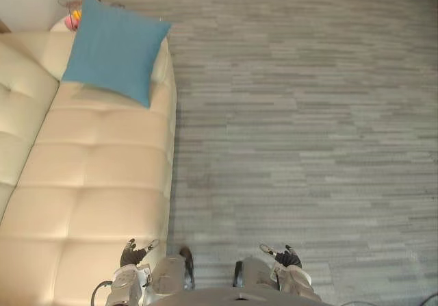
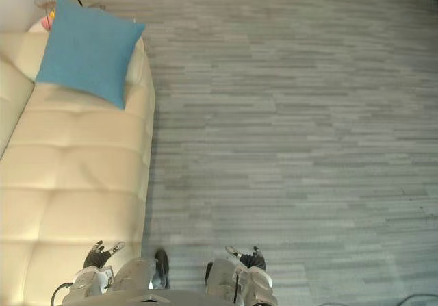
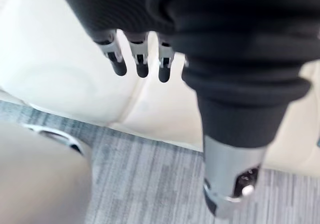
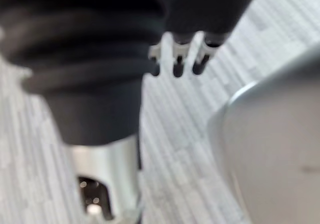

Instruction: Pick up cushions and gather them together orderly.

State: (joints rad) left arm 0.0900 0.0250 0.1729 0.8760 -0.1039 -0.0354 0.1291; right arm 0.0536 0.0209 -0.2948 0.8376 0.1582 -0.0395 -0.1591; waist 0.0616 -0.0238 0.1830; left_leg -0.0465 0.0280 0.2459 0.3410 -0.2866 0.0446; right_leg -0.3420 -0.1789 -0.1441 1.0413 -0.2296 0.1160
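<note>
At the far end of the sofa (image 1: 102, 176), a single blue cushion (image 1: 113, 49) stood tilted on one corner, leaning back against the cream armrest with its lower point on the seat. Just behind its upper edge a pink and yellow thing (image 1: 71, 20) peeked out, too hidden to name. Grey striped floor (image 1: 308, 114) ran alongside the sofa's front edge and took up the rest of the room.

Both hands hung low and well apart from the cushion. The left hand (image 1: 132, 255) was over the near end of the sofa seat, close to its front edge; in the left wrist view its fingers (image 3: 141, 66) pointed out straight and loose above the cream leather, holding nothing. The right hand (image 1: 289, 257) was over the bare floor, and in the right wrist view its fingers (image 4: 177, 66) were likewise spread and relaxed, empty, with the grey boards beyond them.
</note>
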